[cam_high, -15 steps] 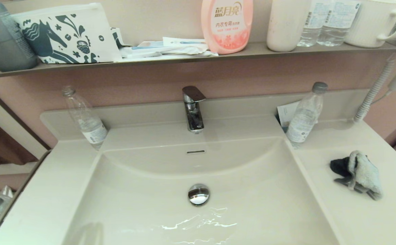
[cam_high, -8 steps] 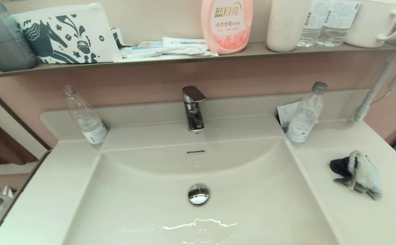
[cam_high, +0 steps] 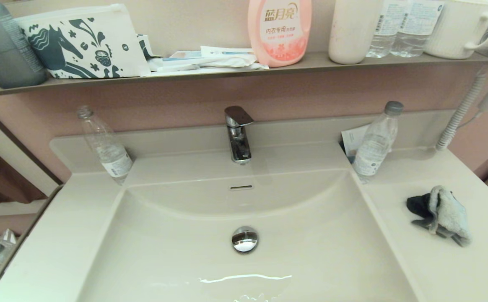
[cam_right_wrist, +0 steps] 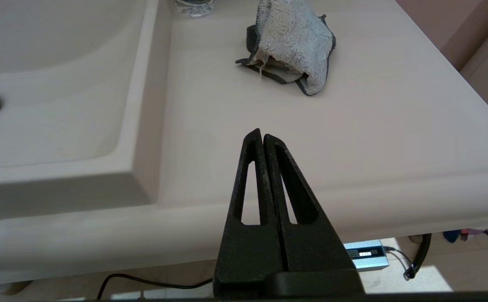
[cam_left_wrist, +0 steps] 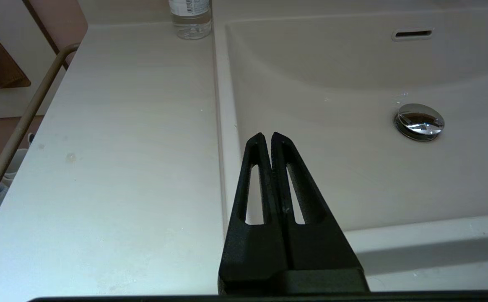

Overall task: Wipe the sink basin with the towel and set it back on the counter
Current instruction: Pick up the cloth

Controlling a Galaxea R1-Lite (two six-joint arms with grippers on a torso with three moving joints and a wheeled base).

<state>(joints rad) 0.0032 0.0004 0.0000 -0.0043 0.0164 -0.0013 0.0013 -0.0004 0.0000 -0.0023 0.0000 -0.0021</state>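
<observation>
The towel point(cam_high: 441, 214) lies crumpled on the counter point(cam_high: 445, 268) to the right of the sink basin point(cam_high: 177, 235), light grey fluff up and charcoal face showing at its left. The right wrist view also shows the towel point(cam_right_wrist: 290, 44). The basin has a chrome drain plug point(cam_high: 245, 239) and an overflow slot point(cam_high: 241, 187); water glints near its front. My right gripper point(cam_right_wrist: 262, 135) is shut and empty, hovering at the counter's front edge short of the towel. My left gripper point(cam_left_wrist: 266, 136) is shut and empty above the basin's left rim. Neither gripper shows in the head view.
A chrome faucet point(cam_high: 238, 132) stands behind the basin. Clear plastic bottles stand at the back left point(cam_high: 105, 147) and back right point(cam_high: 376, 140). A white corded handset point(cam_high: 474, 105) hangs at the far right. A brown wall shelf point(cam_high: 244, 67) holds a pink bottle, cups and a pouch.
The water reflection at the basin's front has settled from ripples into a smoother line. The towel has not moved.
</observation>
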